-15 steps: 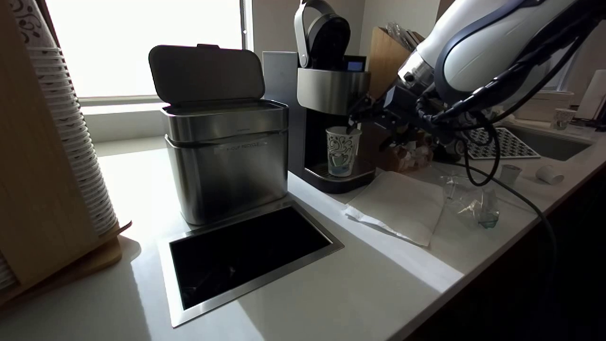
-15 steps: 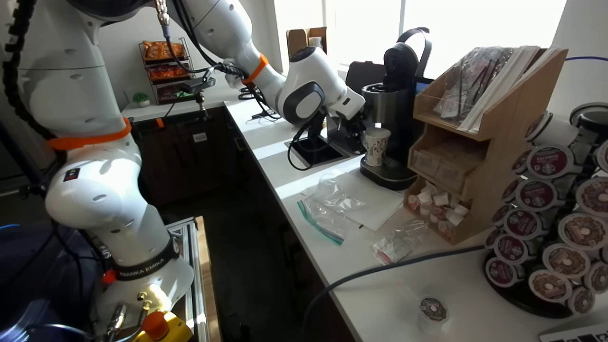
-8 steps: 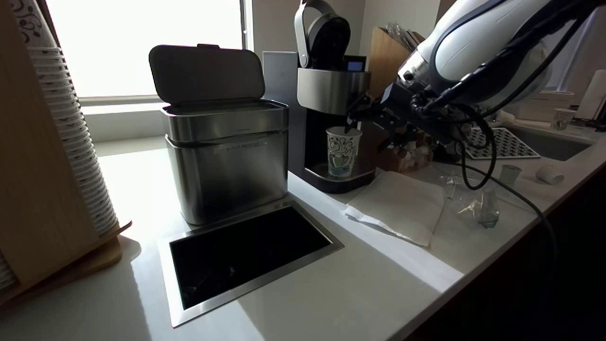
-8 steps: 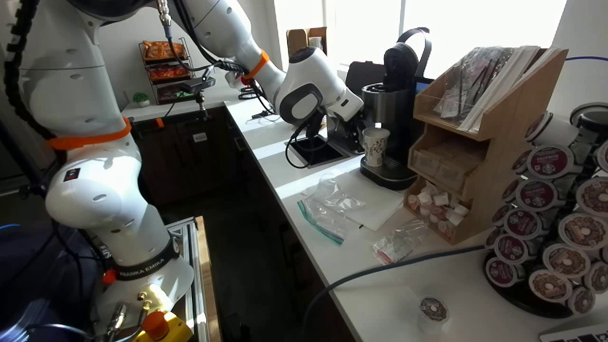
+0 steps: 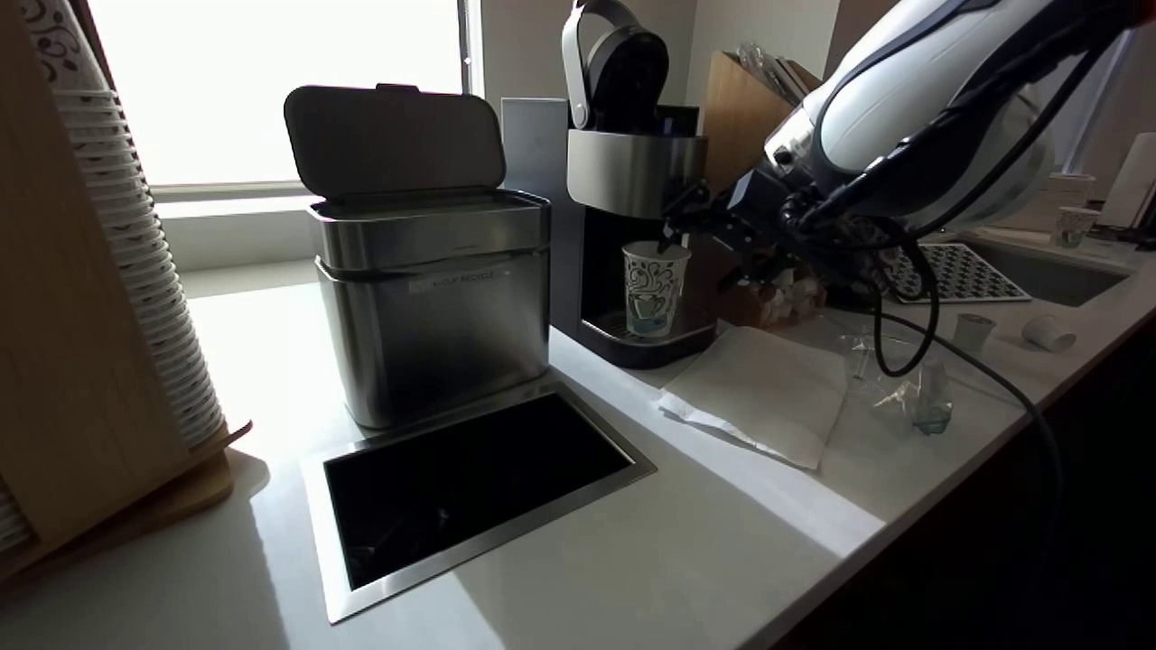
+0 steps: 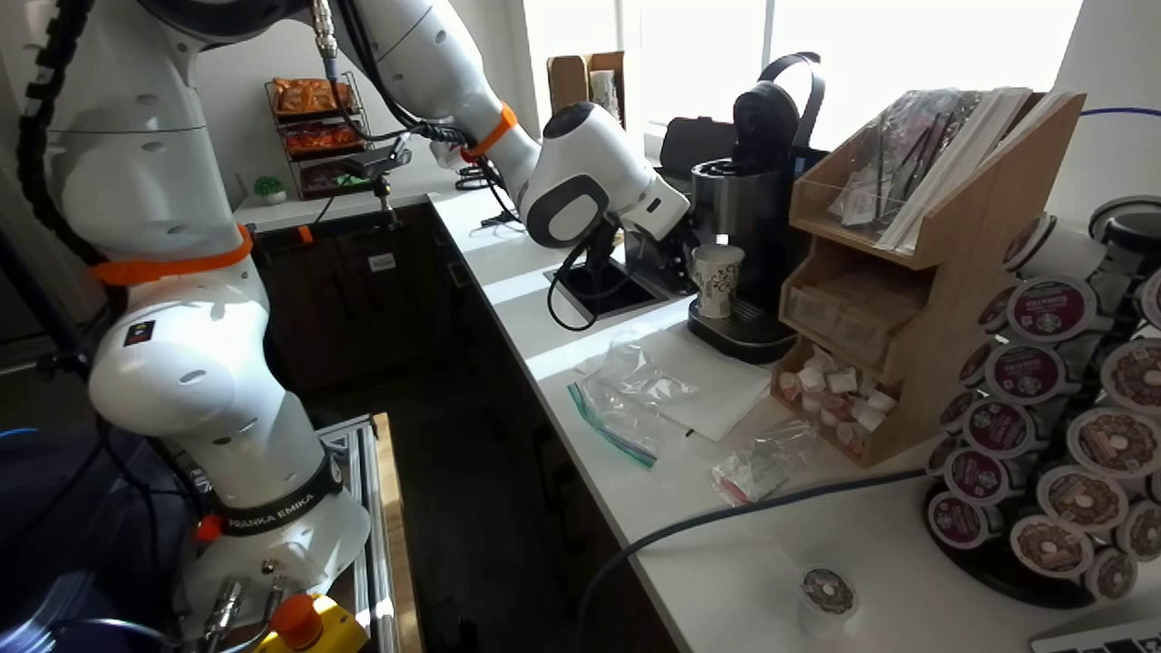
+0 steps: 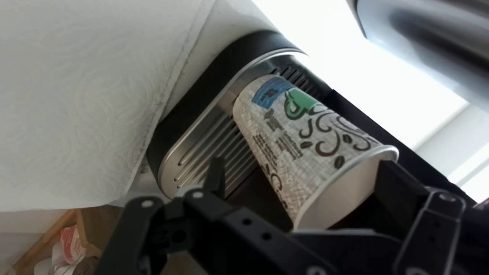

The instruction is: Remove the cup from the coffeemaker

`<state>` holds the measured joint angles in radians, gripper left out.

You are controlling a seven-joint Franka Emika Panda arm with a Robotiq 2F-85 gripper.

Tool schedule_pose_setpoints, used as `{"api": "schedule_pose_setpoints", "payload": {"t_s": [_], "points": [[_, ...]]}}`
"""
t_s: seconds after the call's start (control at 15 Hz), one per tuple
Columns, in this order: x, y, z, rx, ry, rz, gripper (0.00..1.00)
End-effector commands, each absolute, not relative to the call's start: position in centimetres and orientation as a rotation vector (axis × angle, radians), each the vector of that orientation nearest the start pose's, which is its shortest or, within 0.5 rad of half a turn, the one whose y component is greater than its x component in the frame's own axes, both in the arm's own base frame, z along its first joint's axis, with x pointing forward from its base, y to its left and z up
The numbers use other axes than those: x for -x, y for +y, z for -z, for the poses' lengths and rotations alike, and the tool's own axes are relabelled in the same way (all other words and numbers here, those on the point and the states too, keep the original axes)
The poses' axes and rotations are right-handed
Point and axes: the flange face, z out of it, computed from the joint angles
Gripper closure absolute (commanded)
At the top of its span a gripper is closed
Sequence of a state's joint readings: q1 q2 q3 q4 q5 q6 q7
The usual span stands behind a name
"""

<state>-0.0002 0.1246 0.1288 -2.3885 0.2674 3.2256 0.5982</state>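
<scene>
The cup, white paper with a dark swirl print, stands upright on the drip base of the coffeemaker. In an exterior view it also shows in front of the coffeemaker's dark body. My gripper is open at the cup's rim height and reaches in from the side. In the wrist view the cup lies between the spread fingers of the gripper. One fingertip overlaps the rim; I cannot tell if it touches. The other finger is apart from the cup wall.
A steel box with its lid up stands beside the coffeemaker, behind a metal-framed counter opening. A paper towel lies before the drip base. A wooden organizer stands close on the other side. Plastic bags lie on the counter.
The arm's wrist has shifted and tilted slightly, while the fingertips stay about at the cup's rim. The cup has not visibly moved. The coffeemaker's blue screen has gone dark.
</scene>
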Motion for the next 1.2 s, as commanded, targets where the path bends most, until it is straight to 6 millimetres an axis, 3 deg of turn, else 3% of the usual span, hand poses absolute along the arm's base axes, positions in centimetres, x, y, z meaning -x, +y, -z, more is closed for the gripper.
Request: {"api": "schedule_pose_setpoints", "payload": {"t_s": [0.0,0.47,0.53,0.6,0.67,0.73,0.93,1.0,1.07,1.13], "points": [[-53.9,2.4,-34.0,2.474,0.992,0.978,0.00],[-53.6,1.0,-33.2,2.479,0.989,1.051,0.02],[-53.6,1.0,-33.1,2.480,0.991,1.046,0.10],[-53.7,1.1,-33.1,2.482,0.992,1.040,0.09],[-53.6,1.1,-33.1,2.480,0.993,1.041,0.16],[-53.7,1.1,-33.1,2.480,0.994,1.041,0.03],[-53.7,1.2,-33.2,2.481,0.991,1.039,0.00],[-53.7,1.2,-33.2,2.481,0.991,1.037,0.02],[-53.8,1.2,-33.2,2.483,0.989,1.034,0.20],[-53.8,1.3,-33.2,2.484,0.988,1.032,0.21]]}}
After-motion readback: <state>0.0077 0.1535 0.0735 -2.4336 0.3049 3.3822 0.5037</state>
